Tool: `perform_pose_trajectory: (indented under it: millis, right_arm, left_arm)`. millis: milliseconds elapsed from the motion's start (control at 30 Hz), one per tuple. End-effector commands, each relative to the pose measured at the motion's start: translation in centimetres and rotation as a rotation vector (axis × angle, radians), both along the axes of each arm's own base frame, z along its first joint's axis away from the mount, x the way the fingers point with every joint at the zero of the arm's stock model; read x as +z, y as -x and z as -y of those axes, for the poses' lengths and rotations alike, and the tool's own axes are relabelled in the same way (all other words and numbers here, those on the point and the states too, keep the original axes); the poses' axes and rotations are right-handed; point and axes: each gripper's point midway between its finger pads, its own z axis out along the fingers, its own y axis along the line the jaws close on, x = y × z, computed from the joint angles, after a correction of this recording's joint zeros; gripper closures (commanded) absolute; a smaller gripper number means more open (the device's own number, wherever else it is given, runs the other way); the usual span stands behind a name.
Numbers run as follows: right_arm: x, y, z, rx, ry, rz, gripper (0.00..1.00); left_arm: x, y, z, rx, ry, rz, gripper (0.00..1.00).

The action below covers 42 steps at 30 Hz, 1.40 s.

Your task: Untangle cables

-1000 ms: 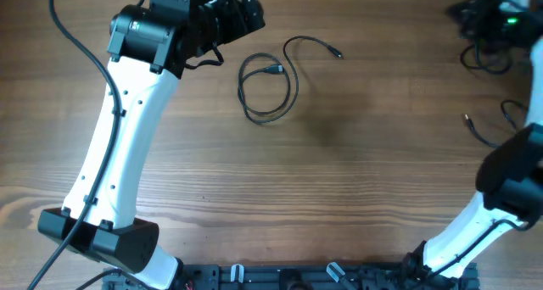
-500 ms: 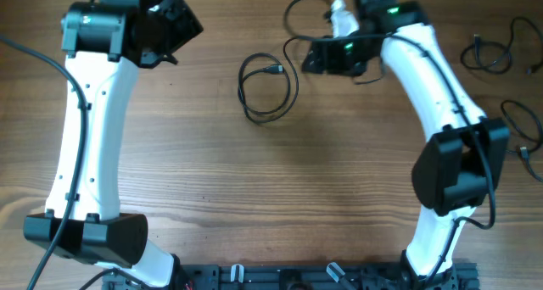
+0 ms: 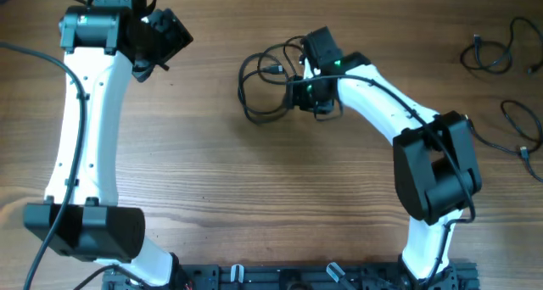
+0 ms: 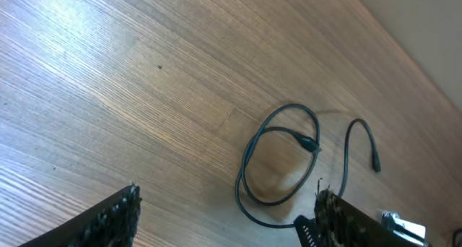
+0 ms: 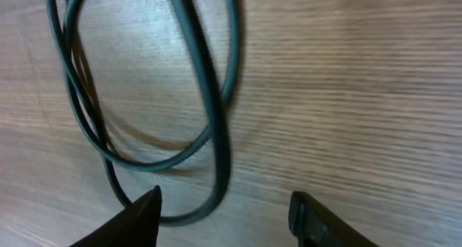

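Note:
A thin black cable (image 3: pixel 265 88) lies in loose loops on the wooden table at centre back. My right gripper (image 3: pixel 302 88) is low over the right edge of the coil. In the right wrist view its jaws (image 5: pixel 227 217) are open, and a strand of the cable (image 5: pixel 211 110) runs between the fingertips. My left gripper (image 3: pixel 172 37) is at the back left, apart from the coil. In the left wrist view its jaws (image 4: pixel 227 218) are open and empty, with the cable (image 4: pixel 278 160) ahead of them. A plug end (image 4: pixel 376 163) lies beside the coil.
More black cables lie at the far right edge, one bundle at the back (image 3: pixel 495 52) and one further forward (image 3: pixel 519 125). The right arm's elbow (image 3: pixel 434 167) stands over the right half of the table. The left arm (image 3: pixel 85 129) runs along the left side.
The right arm has swung in from the far right and come down onto the coil's right edge. The left gripper has drawn back to the left. The cable's loose end has not shifted.

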Motion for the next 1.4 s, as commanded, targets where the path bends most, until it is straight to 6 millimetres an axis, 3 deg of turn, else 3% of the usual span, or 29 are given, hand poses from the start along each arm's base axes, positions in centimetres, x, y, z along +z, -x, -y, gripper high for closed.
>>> perform_pose_trajectory:
  millis: [0, 133, 533, 633, 700, 767, 833, 933, 1000, 1067, 1167, 1200, 1233, 1300, 1367]
  right_arm:
    - [-0.1, 0.6, -2.0, -0.006, -0.036, 0.033, 0.45]
    - [-0.3, 0.5, -4.1, 0.013, -0.054, 0.096, 0.53]
    - [-3.4, -1.0, -4.5, -0.038, -0.009, 0.133, 0.66]
    - [-4.4, -0.9, -4.4, -0.04, 0.004, 0.119, 0.73]
    - [-4.5, -0.7, -4.3, -0.037, 0.009, 0.113, 0.89]
    - [-3.3, -1.1, -4.3, -0.038, -0.004, 0.136, 0.93]
    - [-0.4, -1.8, -4.2, 0.0, -0.024, 0.206, 0.96]
    - [8.9, -3.2, -2.7, -0.001, -0.088, 0.389, 0.96]
    - [15.7, -3.8, 0.3, -0.049, -0.125, 0.52, 0.96]
    - [20.6, -3.9, 3.9, -0.123, -0.147, 0.609, 0.96]
    - [28.3, -3.2, 12.4, -0.296, -0.149, 0.773, 0.96]
    - [29.8, -2.8, 14.5, -0.341, -0.142, 0.812, 0.96]
    - [32.0, -1.9, 17.9, -0.414, -0.125, 0.866, 0.96]
    - [35.2, 0.5, 24.5, -0.565, -0.071, 0.953, 0.96]
    - [36.5, 2.1, 28.4, -0.66, -0.029, 0.991, 0.96]
  left_arm:
    - [-1.6, -0.4, -0.2, 0.012, -0.009, -0.03, 0.2]
    - [-2.3, -0.8, -0.2, 0.012, -0.009, -0.042, 0.2]
    - [-2.6, -0.9, 0.0, 0.008, -0.009, -0.05, 0.2]
    - [-2.6, -0.9, 0.0, 0.008, -0.009, -0.05, 0.2]
    - [-2.6, -0.9, 0.0, 0.008, -0.009, -0.049, 0.2]
    - [-2.6, -0.9, 0.0, 0.008, -0.009, -0.05, 0.2]
    - [-2.6, -0.9, 0.0, 0.008, -0.009, -0.049, 0.2]
    - [-2.6, -0.9, 0.0, 0.008, -0.009, -0.049, 0.2]
    - [-2.6, -0.9, 0.0, 0.008, -0.009, -0.048, 0.2]
    - [-2.6, -0.9, 0.0, 0.008, -0.009, -0.048, 0.2]
    - [-2.6, -0.9, 0.0, 0.008, -0.009, -0.048, 0.19]
    - [-2.6, -0.9, 0.0, 0.008, -0.009, -0.048, 0.2]
    - [-2.6, -0.9, 0.0, 0.008, -0.009, -0.048, 0.2]
    - [-2.5, -1.0, 0.0, 0.008, -0.009, -0.044, 0.2]
    - [-2.5, -1.0, 0.0, 0.008, -0.008, -0.041, 0.2]
